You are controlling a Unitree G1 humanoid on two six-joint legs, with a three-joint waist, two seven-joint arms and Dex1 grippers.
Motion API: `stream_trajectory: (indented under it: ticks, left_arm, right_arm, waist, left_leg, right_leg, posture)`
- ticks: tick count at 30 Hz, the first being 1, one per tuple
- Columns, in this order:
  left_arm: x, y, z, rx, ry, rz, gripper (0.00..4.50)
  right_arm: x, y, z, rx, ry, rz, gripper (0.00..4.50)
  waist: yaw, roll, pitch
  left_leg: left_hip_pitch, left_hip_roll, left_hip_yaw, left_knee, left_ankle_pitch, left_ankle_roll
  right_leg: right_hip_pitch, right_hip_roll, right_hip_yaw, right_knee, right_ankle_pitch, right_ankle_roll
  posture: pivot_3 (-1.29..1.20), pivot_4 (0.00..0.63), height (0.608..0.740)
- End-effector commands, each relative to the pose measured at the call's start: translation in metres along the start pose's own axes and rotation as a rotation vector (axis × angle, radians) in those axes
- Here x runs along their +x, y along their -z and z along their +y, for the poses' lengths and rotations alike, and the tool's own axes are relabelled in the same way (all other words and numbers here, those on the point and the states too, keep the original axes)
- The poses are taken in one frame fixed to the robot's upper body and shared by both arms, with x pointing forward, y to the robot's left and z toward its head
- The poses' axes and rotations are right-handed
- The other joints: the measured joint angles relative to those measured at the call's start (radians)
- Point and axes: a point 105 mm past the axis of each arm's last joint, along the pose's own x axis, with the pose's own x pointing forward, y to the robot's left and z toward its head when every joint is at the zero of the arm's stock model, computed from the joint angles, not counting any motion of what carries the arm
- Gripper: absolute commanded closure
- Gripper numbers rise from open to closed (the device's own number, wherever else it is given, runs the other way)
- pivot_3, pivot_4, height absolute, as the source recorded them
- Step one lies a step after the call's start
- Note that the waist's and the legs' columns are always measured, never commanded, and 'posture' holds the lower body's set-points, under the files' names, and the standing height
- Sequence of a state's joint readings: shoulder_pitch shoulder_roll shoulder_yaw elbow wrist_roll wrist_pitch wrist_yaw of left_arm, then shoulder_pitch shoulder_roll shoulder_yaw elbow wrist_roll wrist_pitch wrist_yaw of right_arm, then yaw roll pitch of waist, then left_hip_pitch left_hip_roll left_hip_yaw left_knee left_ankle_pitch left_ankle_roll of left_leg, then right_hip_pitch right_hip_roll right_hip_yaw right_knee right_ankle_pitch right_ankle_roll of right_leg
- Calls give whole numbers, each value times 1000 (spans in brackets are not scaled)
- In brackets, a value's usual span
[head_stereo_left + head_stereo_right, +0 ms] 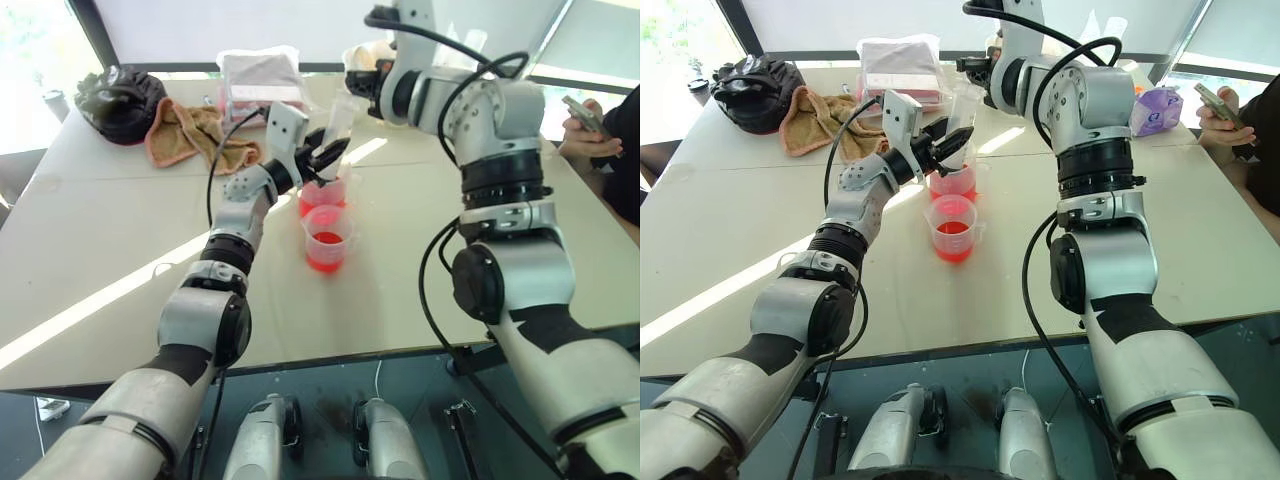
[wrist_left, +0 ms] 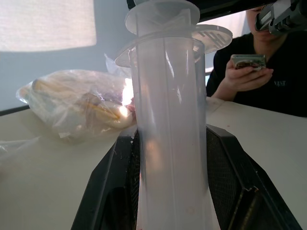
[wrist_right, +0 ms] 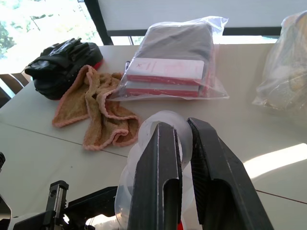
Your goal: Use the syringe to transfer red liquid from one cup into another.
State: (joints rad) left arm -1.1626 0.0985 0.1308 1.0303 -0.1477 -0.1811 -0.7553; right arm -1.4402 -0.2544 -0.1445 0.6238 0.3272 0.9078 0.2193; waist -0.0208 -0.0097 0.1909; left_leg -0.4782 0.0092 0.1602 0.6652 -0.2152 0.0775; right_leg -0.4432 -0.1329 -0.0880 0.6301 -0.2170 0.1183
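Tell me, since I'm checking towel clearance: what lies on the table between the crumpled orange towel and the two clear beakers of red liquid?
The left end effector and its forearm cross that stretch in the left eye view; beneath them, the table looks bare.

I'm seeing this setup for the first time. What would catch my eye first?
Two clear beakers of red liquid near the table's middle: the smaller beaker nearer the robot, the larger beaker just behind it. Over the larger one, the left gripper clamps the syringe upright, while the right gripper pinches its plunger top.
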Motion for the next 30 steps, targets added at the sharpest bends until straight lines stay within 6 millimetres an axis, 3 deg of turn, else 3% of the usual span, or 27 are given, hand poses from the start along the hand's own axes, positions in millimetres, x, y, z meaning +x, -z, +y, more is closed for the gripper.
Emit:
stream_trajectory:
  ticks: [1,18,23,27,30]
  left_arm:
    - [3,26,-30,13,146,98,3131]
    - [5,27,-32,19,153,103,3131]
    - [6,24,-31,20,145,95,3131]
    - [6,24,-30,19,144,90,3131]
    - [5,23,-30,18,143,88,3131]
  right_arm:
    - [-26,-70,-8,-76,67,-250,4465]
    - [-31,-82,-10,-106,70,-284,4465]
    - [-25,-65,1,-14,-24,-193,4465]
    - [-22,-50,11,37,-81,-121,2868]
    - [-22,-45,15,68,-99,-90,1260]
  waist:
    - [0,0,0]
    - [0,0,0]
    - [1,0,0]
    - [2,0,0]
    - [1,0,0]
  left_leg:
    - [0,0,0,0,0,0]
    - [0,0,0,0,0,0]
    - [0,0,0,0,0,0]
    - [0,0,0,0,0,0]
    - [0,0,0,0,0,0]
  right_leg:
    - [0,0,0,0,0,0]
    - [0,0,0,0,0,0]
    - [0,0,0,0,0,0]
    - [0,-1,0,0,0,0]
    - [0,-1,0,0,0,0]
  posture:
    - [0,150,740]
    - [0,150,740]
    - [0,150,740]
    - [0,150,740]
    - [0,150,740]
